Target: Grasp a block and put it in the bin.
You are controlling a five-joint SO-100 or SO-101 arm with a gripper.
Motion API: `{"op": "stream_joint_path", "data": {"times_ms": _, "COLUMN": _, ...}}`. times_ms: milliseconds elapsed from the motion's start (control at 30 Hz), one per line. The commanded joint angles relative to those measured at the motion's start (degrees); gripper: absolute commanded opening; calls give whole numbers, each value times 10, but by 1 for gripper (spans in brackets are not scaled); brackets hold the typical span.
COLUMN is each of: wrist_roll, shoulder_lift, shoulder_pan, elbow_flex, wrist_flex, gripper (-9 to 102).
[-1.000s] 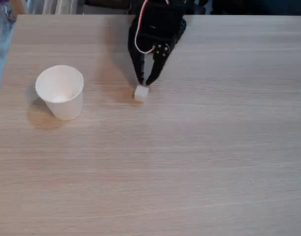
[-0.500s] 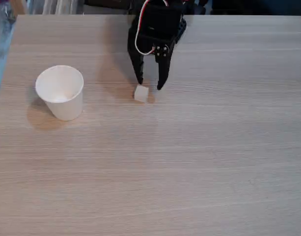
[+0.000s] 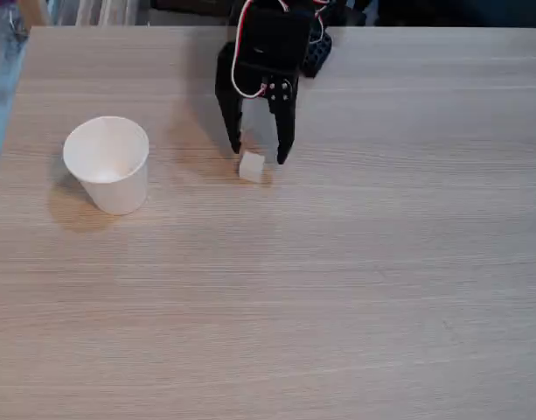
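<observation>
On the table (image 3: pixel 355 289), the block (image 3: pixel 252 166) is seen just below the spread fingertips of the gripper (image 3: pixel 260 156), nothing being grasped. If the jaws are closed too high, the block could be pushed aside, away from the bin (image 3: pixel 107 164).

In the fixed view the arm is matte black plastic throughout, with a boxy servo housing, a red and a white cable looping down its front, a few small pale screw heads below them, and an end effector (image 3: pixel 259 156) of two slim, tapering black fingers.
</observation>
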Motion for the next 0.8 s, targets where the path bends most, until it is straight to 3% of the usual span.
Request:
{"op": "stream_joint_path", "data": {"times_ms": 0, "wrist_roll": -1, "shoulder_lift": 8, "shoulder_pan": -6, "elbow_flex": 0, "wrist_flex": -14, "gripper": 32}}
{"op": "stream_joint_path", "data": {"times_ms": 767, "wrist_roll": -7, "shoulder_lift": -21, "shoulder_pan": 22, "elbow_flex": 32, "wrist_flex": -47, "gripper": 31}}
